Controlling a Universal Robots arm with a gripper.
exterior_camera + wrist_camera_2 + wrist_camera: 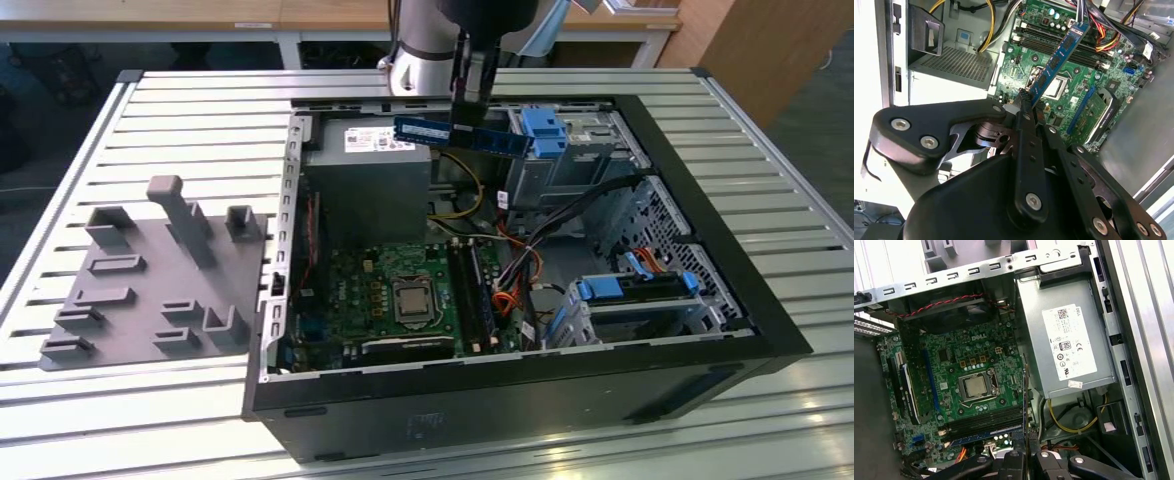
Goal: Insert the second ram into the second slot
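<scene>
The second ram [455,134] is a thin blue stick with a pale label, held level above the open computer case near its far wall. My gripper [469,122] is shut on its middle from above. In the second wrist view the second ram [1060,54] sticks out from between the fingertips [1024,101] over the green motherboard [1074,80]. The dark memory slots [467,288] lie well below it on the motherboard, beside the processor socket [404,297]. In the first wrist view a blue stick [985,435] sits in one slot, next to the empty dark slots [985,419].
The grey power supply [371,172] stands to the left of the held stick in the exterior view. Blue drive-bay clips [545,130] and bundled cables [587,205] fill the case on the exterior view's right. A grey parts fixture [154,275] rests on the slatted table on the exterior view's left.
</scene>
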